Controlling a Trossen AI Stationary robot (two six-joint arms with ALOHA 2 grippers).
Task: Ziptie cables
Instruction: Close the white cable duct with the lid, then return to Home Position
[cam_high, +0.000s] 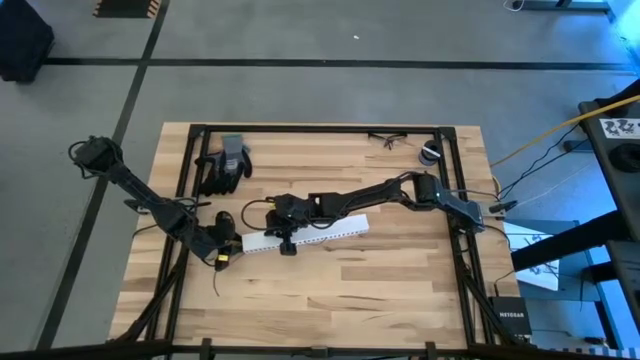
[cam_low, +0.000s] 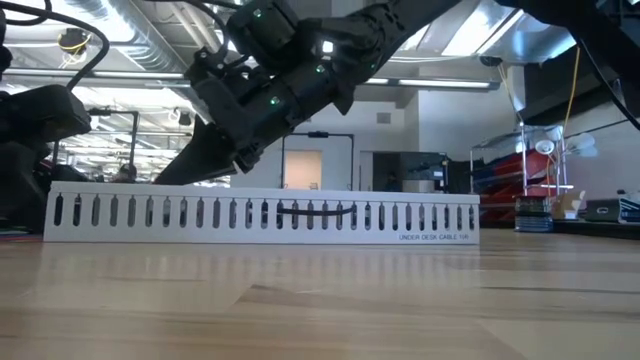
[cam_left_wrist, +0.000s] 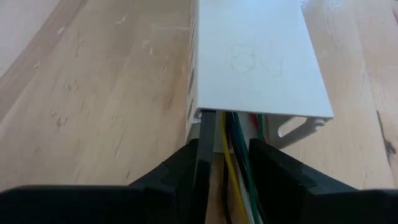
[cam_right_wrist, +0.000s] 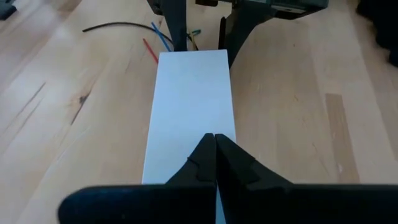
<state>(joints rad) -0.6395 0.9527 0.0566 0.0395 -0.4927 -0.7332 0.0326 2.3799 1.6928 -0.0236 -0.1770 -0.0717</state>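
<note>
While left pincer (cam_left_wrist: 225, 177) seemingly grips cables (cam_left_wrist: 235, 163), right pincer (cam_right_wrist: 215, 155) hovers closed.

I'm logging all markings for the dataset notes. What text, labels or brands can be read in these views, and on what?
"UNDER DESK CABLE T(R)..." on the white channel's slotted side, low view; its last letters are unclear.
"NETGEAR" on the black box beside the table, high view.
Faint pencil-like scribble on the channel's top, left wrist view: unreadable.
Black-and-white marker patterns on the cart at right: not text.

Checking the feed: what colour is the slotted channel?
White channel; clearest in the low view.
</note>
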